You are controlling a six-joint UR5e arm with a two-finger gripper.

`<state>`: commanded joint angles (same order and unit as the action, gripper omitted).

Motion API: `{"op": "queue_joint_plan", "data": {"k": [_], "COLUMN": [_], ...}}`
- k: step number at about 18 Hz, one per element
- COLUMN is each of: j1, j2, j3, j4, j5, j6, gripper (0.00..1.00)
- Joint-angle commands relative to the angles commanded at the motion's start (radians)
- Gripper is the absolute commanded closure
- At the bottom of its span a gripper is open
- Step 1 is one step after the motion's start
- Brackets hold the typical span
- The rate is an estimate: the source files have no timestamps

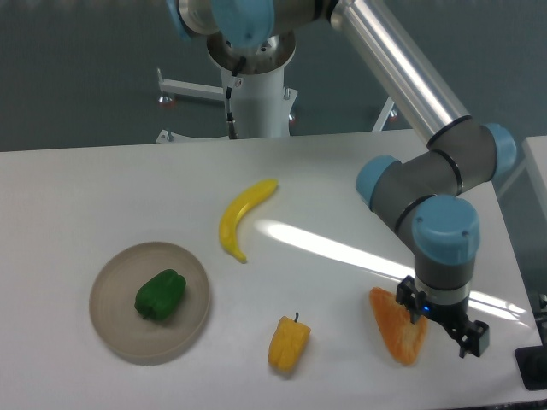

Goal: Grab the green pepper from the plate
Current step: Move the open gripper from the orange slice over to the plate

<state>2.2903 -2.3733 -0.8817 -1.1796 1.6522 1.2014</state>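
The arm is hanging low over the right end of the table (pixel 102 184), with the gripper (pixel 444 329) sitting just beside the orange wedge-shaped item (pixel 398 325). Nothing appears to be held. The jaws are standing wide open.

The green pepper (pixel 160 295) is lying on the plate (pixel 115 329) near the table's left front, slightly right of the plate's middle and clear of the rim. The gripper is sitting well apart from it, with the yellow pepper (pixel 289 343) and the banana (pixel 242 217) lying in the stretch between.

The step in hand looks like the very start: the approach toward the plate is not yet made and the pepper is resting untouched.

The pepper's long axis is running on a diagonal, from lower left to upper right in the camera view. Which end carries the stem cannot be made out.

Judged from here, the next move is calling for a long travel leftward across the table, passing above the yellow pepper, then a descent with the jaws spread across the pepper's shorter width. The glossy, lobed skin is likely making an off-centre grip prone to slipping.
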Motion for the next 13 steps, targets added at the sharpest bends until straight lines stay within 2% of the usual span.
{"op": "queue_joint_plan", "data": {"k": [5,8,13], "j1": [-0.081,-0.132,-0.219], "j2": [0.13,0.192,0.264], "j3": [-0.167,-0.245,-0.37], "j4": [-0.014,-0.017,-0.011], "j5": [-0.1,-0.158,-0.233], "j6": [-0.207,-0.331,-0.506], "gripper": [0.0,0.0,0.0]}}
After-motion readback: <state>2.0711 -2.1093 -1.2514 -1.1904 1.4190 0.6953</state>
